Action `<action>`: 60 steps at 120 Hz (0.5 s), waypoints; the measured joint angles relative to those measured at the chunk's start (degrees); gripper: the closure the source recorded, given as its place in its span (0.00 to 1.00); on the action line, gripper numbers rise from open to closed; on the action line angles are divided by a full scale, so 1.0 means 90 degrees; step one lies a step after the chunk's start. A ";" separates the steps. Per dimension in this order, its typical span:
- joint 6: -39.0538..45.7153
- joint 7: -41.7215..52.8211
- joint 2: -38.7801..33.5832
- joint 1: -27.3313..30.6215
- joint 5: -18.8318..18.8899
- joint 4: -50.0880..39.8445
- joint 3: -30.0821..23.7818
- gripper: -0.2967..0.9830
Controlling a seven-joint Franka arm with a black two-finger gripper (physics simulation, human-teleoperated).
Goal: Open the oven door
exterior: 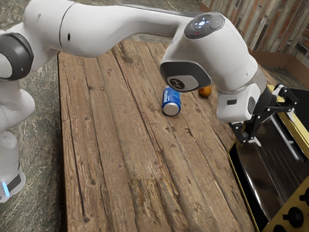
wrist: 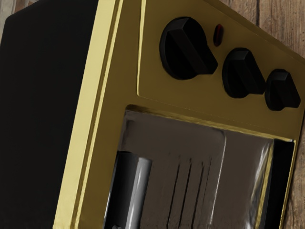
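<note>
- The tool stands wide open, its two fingers well apart, with nothing gripped; I judge that it needs that spread to straddle a bar.
- Just under it, in the wrist view, is the handle, a shiny bar on the door; the tool is probably tilted over this side because a pull here would swing the door most easily.
- The door, with its dark glass, lies right below the tool, in the front of the oven. I cannot tell whether it is fully closed.
- The knobs sit beside the door, near the tool; a careless turn of the hand could knock them, so the fingers should close on the bar alone.
- Back from the tool, towards the exterior view's left, a can seems to lie on its side, and an orange fruit sits nearer; neither seems needed here.
- Beneath them runs the counter of worn planks.
- Farthest from the tool come the mottled stone floor and a wall of patchy boards.
</note>
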 joint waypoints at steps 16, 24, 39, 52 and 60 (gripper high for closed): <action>-0.0063 0.0391 0.0233 0.0020 -0.0572 0.0049 0.0389 0.23; -0.0114 0.0569 0.0404 0.0096 -0.0766 0.0221 0.0424 0.23; -0.0316 0.0864 0.0756 0.0199 -0.1041 0.0671 0.0431 0.23; -0.0476 0.1075 0.0865 0.0223 -0.1182 0.0804 0.0446 0.23; -0.0543 0.1186 0.0880 0.0269 -0.1316 0.0811 0.0531 0.23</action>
